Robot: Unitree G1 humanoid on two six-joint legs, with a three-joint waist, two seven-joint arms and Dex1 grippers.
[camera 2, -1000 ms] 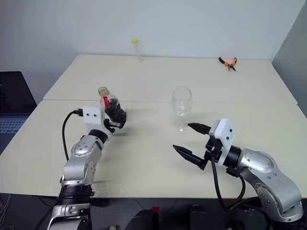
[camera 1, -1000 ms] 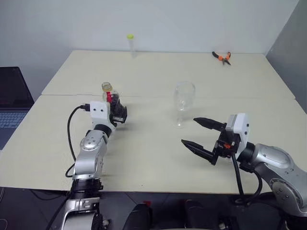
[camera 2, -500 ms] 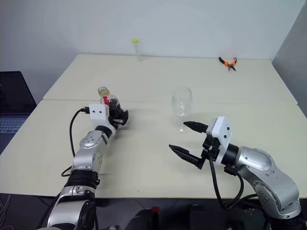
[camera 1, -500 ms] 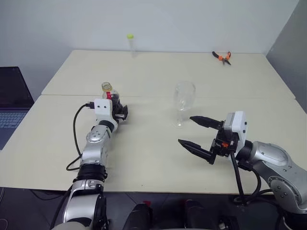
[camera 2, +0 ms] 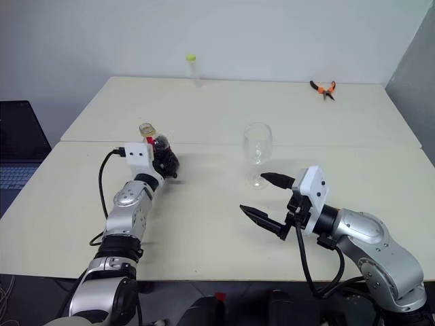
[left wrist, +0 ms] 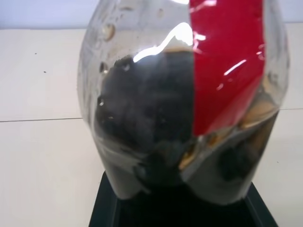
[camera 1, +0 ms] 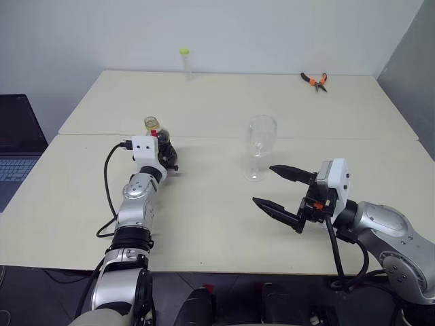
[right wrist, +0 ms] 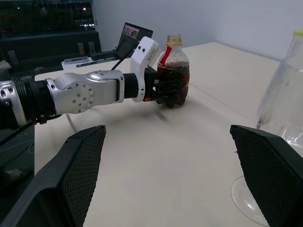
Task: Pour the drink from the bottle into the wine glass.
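I read the work surface as two cream tables (camera 1: 224, 224) pushed together, the seam running across just behind the bottle (camera 1: 160, 146) and the wine glass (camera 1: 260, 146). Both stand upright on the near table, bottle to the left, glass near the middle, well apart. On the far table, a thin clear tube with a yellow-green top (camera 1: 185, 63) stands at the back edge, and orange-handled pliers (camera 1: 315, 81) lie at the far right (handles pointing away from me).
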